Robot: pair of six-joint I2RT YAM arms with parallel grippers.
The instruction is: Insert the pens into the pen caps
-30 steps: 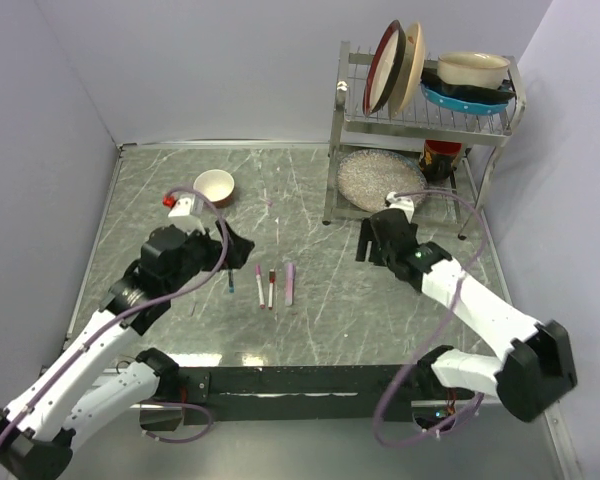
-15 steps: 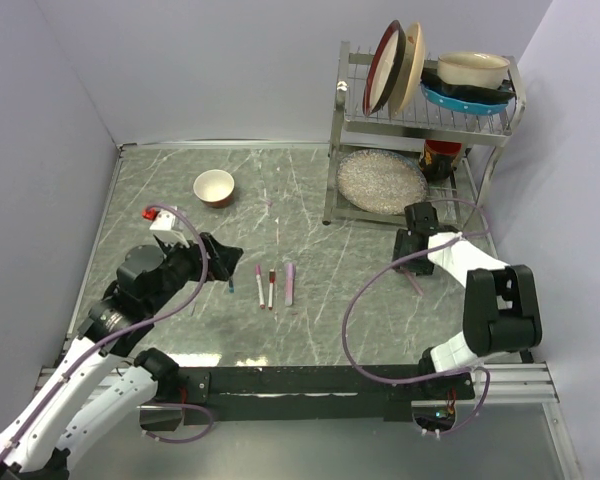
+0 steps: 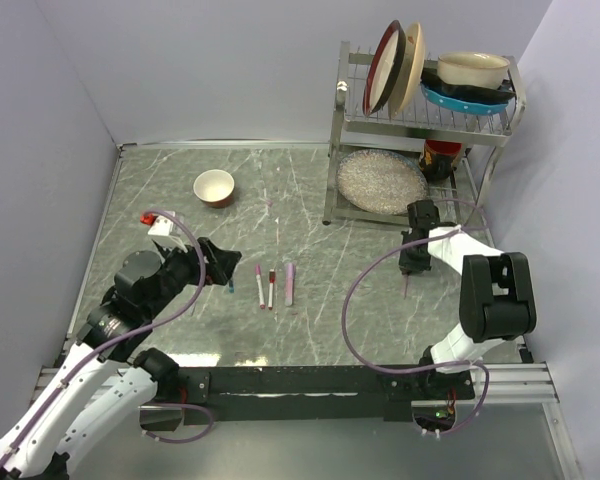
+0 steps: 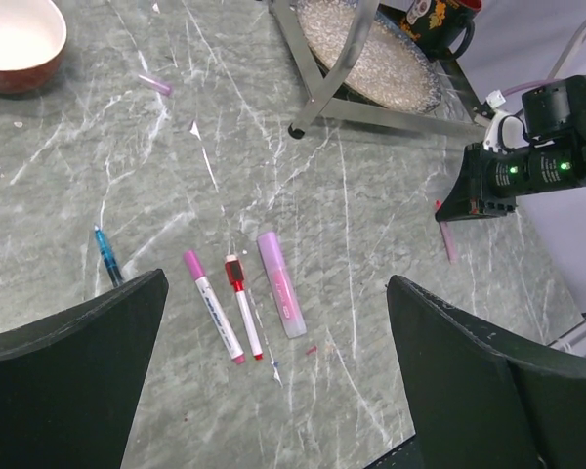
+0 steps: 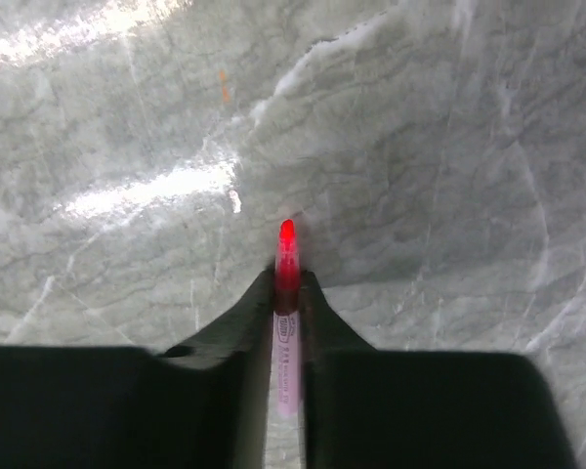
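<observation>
My right gripper [image 5: 287, 283] is shut on a thin pen [image 5: 286, 322] with a pale lilac barrel. Its red tip pokes out past the fingertips, just over the table. From above, that gripper [image 3: 410, 262] is low on the table, in front of the rack. My left gripper [image 4: 275, 283] hangs wide open above a row on the table. The row holds a white pen with a magenta end [image 4: 213, 318], a white pen with a red cap [image 4: 242, 318] and a thick lilac-pink marker [image 4: 281, 297]. A teal-blue cap [image 4: 105, 254] lies left of them.
A steel dish rack [image 3: 420, 120] with plates and bowls stands at the back right, over a speckled plate [image 3: 380, 180]. A small bowl [image 3: 214, 187] sits at the back left. A tiny lilac piece [image 4: 156, 85] lies on the table near it.
The right arm swung right and down to the table in front of the rack, and its gripper shut on the pen. The left arm drew back slightly towards the near left.
</observation>
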